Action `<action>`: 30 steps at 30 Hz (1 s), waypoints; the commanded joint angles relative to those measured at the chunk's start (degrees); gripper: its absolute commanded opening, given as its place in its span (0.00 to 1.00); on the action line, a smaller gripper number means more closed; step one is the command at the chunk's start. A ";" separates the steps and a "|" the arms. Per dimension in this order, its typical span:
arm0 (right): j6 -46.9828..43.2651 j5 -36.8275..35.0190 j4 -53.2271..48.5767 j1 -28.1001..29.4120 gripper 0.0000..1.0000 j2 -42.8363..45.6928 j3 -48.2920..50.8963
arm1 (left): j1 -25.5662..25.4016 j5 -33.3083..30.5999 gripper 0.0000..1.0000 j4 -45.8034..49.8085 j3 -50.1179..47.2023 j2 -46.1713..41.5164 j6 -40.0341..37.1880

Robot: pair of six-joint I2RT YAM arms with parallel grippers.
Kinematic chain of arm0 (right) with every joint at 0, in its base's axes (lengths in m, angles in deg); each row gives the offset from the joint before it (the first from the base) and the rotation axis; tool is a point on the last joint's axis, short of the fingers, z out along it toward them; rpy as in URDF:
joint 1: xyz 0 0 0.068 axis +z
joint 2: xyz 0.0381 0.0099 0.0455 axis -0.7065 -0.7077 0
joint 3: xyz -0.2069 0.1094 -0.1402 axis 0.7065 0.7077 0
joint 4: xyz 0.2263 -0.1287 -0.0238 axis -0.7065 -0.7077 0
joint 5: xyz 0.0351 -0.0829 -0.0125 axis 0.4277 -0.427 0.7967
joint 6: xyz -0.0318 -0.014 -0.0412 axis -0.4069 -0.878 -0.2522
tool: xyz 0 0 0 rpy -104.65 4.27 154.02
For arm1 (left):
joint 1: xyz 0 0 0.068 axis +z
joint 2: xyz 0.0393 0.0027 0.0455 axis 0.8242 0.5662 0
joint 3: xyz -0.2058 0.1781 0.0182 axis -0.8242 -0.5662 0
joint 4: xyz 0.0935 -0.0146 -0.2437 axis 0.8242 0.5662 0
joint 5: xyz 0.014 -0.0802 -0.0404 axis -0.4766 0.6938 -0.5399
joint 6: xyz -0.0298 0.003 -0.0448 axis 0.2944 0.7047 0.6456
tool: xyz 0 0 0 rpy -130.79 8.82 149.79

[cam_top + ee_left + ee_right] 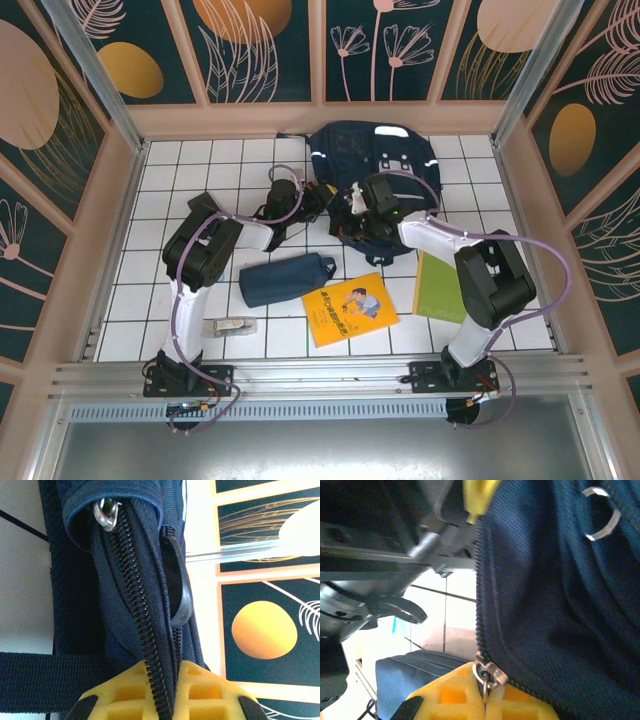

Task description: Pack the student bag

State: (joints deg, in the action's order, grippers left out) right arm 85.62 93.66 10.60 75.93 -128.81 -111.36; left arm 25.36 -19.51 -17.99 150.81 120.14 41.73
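Student bag [385,150] lies at the far middle of the table [180,200], apparently not yet packed: pencil pouch [285,279], yellow book [349,309] and green notebook [437,287] lie out on the nearer tiles. The left gripper [165,680] is clamped on the zipper [135,580] and the right gripper [485,692] on the zipper pull [487,672], so the opening step seems to be under way.
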 commanded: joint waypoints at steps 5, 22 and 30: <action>0.34 -4.11 -19.89 -2.30 0.00 9.04 8.69 | 3.24 -5.79 0.00 -2.01 0.45 -0.78 -2.93; -23.25 -24.91 -30.20 -17.76 0.00 4.81 -9.18 | 7.88 1.80 0.00 3.53 4.48 -1.33 -11.24; -22.64 -11.73 -23.05 -10.44 0.00 2.06 -6.74 | 8.35 3.74 0.00 10.93 17.32 4.18 -14.37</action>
State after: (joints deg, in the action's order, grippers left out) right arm 63.69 76.17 -15.57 63.43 -125.90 -119.21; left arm 33.36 -14.12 -4.66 163.09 122.92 29.95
